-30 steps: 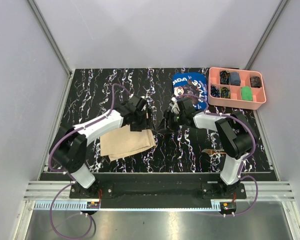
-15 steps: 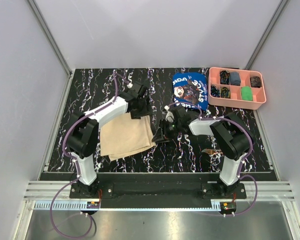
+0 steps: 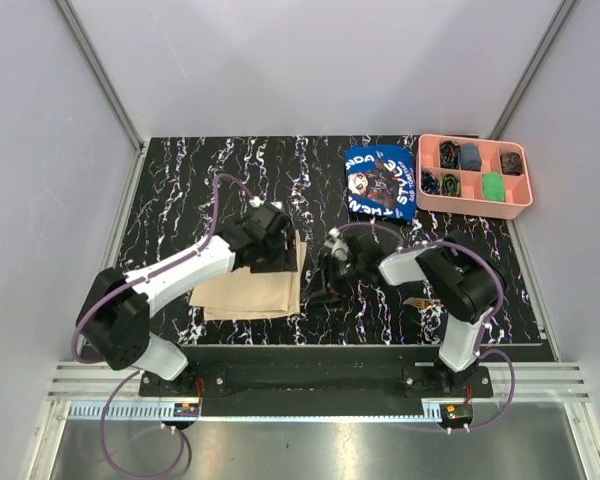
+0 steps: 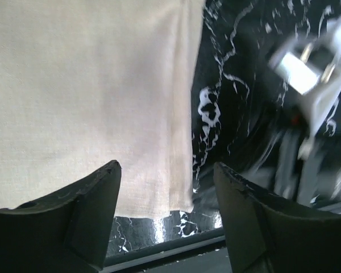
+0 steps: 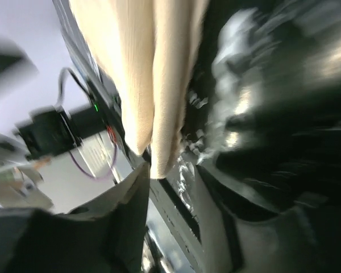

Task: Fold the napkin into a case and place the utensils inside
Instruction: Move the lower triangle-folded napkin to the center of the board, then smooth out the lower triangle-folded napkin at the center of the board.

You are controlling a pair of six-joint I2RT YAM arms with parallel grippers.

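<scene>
Left claw point(image 4: 166, 168) hovers wide open, empty, over the napkin point(image 4: 91, 85) edge, likely to pin its fold; right claw point(image 5: 170, 170) blurred, state indeterminate.

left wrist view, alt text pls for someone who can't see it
A plain beige napkin lies flat across the upper left, its layered right edge running down mid-frame. The left gripper hangs open at the bottom, one dark finger on either side of that edge. The black, white-veined table shows on the right, with a blurred pale metal part above.
</scene>
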